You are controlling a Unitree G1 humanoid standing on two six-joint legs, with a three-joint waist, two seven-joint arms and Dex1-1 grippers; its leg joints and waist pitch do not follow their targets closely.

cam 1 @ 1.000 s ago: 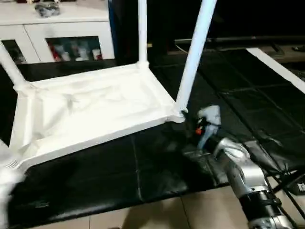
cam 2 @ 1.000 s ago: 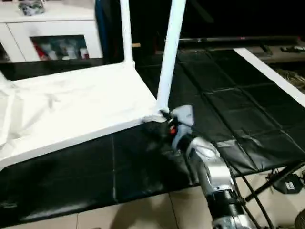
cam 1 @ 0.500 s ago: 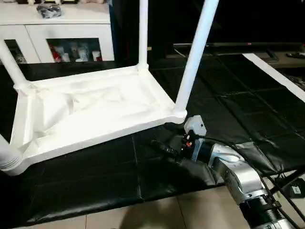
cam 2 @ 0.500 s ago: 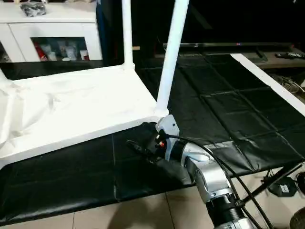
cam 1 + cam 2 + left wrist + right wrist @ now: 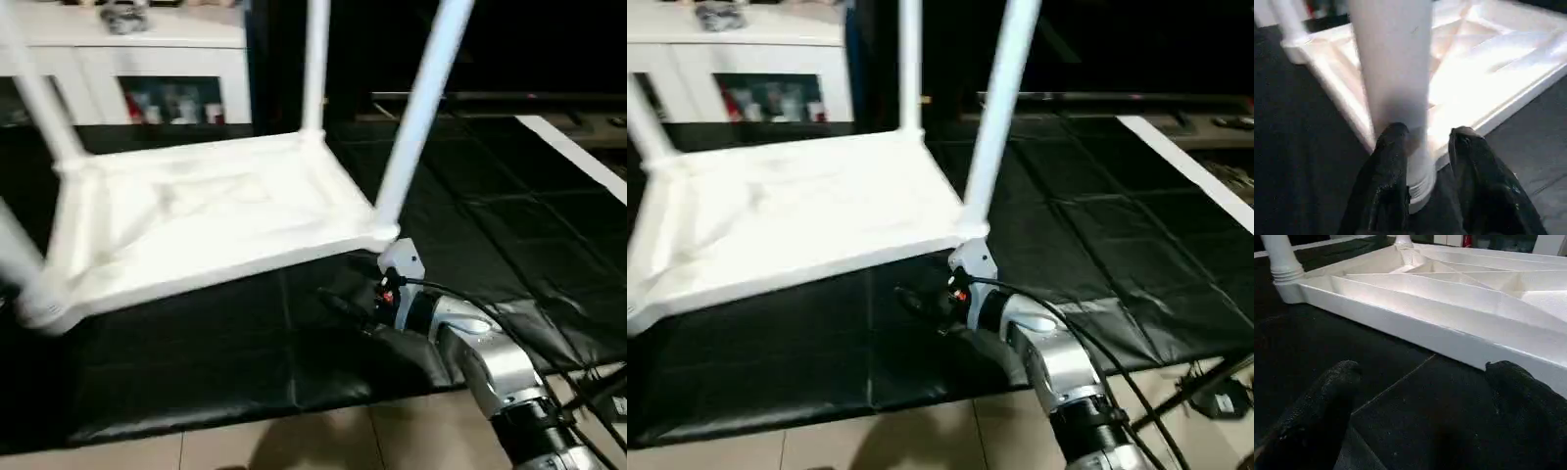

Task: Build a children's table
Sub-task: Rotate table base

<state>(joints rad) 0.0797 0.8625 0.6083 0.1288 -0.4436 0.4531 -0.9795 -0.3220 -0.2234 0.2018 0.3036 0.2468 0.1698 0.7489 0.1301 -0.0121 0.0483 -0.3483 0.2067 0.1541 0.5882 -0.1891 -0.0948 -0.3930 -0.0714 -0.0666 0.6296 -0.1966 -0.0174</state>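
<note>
Left wrist view shows the left gripper (image 5: 1427, 147) with its two black fingers (image 5: 1388, 171) set on either side of a white leg (image 5: 1393, 73), near its socketed base. Beyond it the children's table (image 5: 211, 211) lies upside down on the black mat (image 5: 186, 362), legs pointing up. The right gripper (image 5: 1422, 406) hangs spread wide and empty just beside the top's near edge. A white cabinet (image 5: 147, 54) stands behind.
</note>
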